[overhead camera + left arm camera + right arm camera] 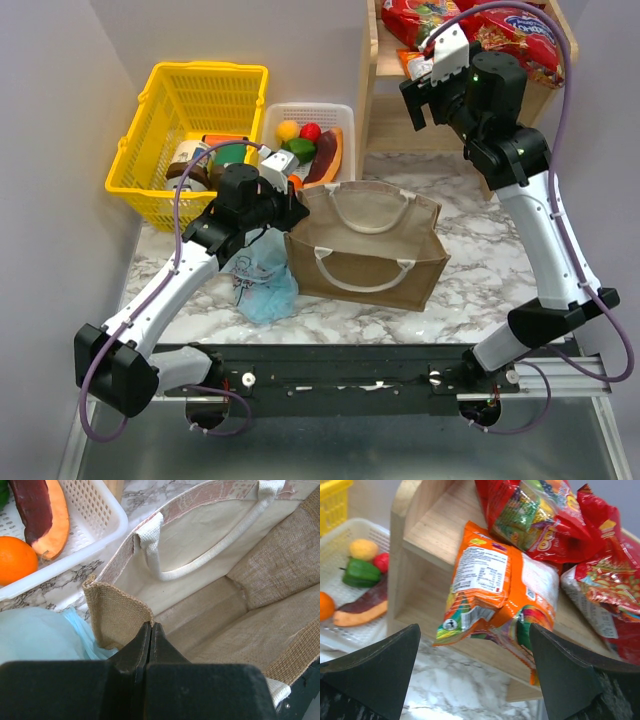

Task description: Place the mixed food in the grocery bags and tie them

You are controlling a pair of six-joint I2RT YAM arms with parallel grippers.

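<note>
At one o'clock from the arm bases, up at the wooden shelf (375, 110), my right hand (474, 630) stands wide. Its fingers sit either side of an orange snack packet (490, 590) and are not closed on it. Red snack packets (545, 525) lie heaped just beyond, at twelve. My left hand (150, 627) is pinched flat on the tan bag (370, 255), at the ten-o'clock corner of its rim. The bag stands open mid-desk, and the light-blue bag (265, 280) lies crumpled against it at eight o'clock. Small fruit and vegetables (300, 140) sit in the white tray (345, 115) at eleven.
</note>
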